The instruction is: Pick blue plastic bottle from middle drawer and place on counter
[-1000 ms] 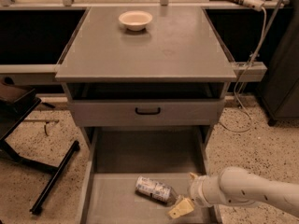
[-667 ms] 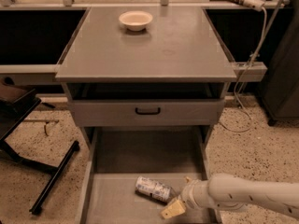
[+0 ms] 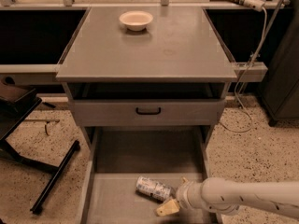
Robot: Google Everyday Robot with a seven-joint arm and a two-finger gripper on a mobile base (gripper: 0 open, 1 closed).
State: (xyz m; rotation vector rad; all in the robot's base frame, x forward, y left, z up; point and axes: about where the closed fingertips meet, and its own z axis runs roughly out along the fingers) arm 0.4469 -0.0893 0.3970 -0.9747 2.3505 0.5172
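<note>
Blue plastic bottle lies on its side on the flat floor of the middle drawer, which is pulled out at the bottom of the cabinet. The blue plastic bottle sits about midway between the drawer's sides, its long axis running left to right with the right end slightly lower. The gripper is inside the drawer just to the right of the bottle, at the end of a white arm that enters from the right edge. Its two tan fingers are spread apart, one low near the drawer floor and one higher up, and the bottle's right end points into the gap between them (whether either finger touches it, I cannot tell). Above the open drawer is a closed grey drawer front with a black handle. The counter on top carries a shallow cream bowl near its back edge.
</note>
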